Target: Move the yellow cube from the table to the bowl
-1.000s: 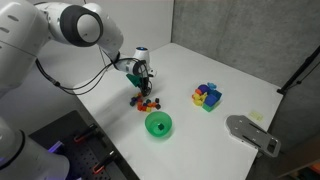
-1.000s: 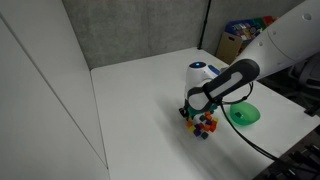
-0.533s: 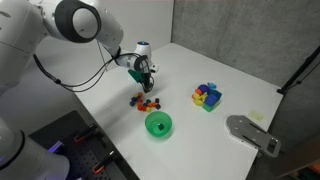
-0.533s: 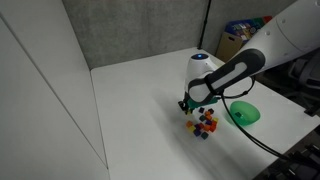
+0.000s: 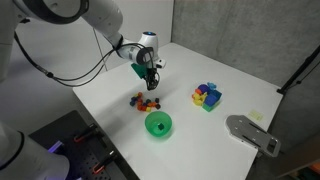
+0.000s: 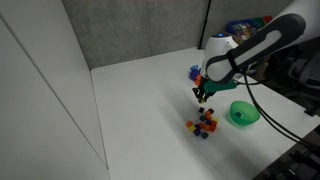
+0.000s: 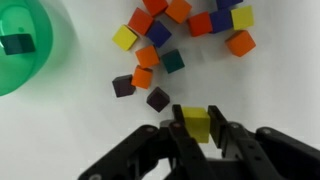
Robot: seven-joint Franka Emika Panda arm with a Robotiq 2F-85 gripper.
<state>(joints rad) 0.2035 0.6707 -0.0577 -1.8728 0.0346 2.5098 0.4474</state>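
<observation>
In the wrist view my gripper (image 7: 197,125) is shut on the tiny yellow cube (image 7: 197,124), held between both fingers above the white table (image 7: 70,130). Below lies a pile of tiny cubes (image 7: 160,50) in red, orange, yellow, teal and dark colours. The green bowl (image 7: 30,50) sits at the upper left of that view with a dark cube inside. In both exterior views the gripper (image 5: 151,75) (image 6: 203,93) hangs above the pile (image 5: 146,101) (image 6: 204,124), and the bowl (image 5: 159,125) (image 6: 244,113) stands beside the pile.
A group of larger yellow, blue and purple blocks (image 5: 207,96) stands apart from the pile. A grey flat device (image 5: 252,134) lies near the table's corner. A grey wall stands behind the table (image 6: 140,80).
The gripper has risen from the cube pile with the yellow cube between its fingers and now hangs well above the table.
</observation>
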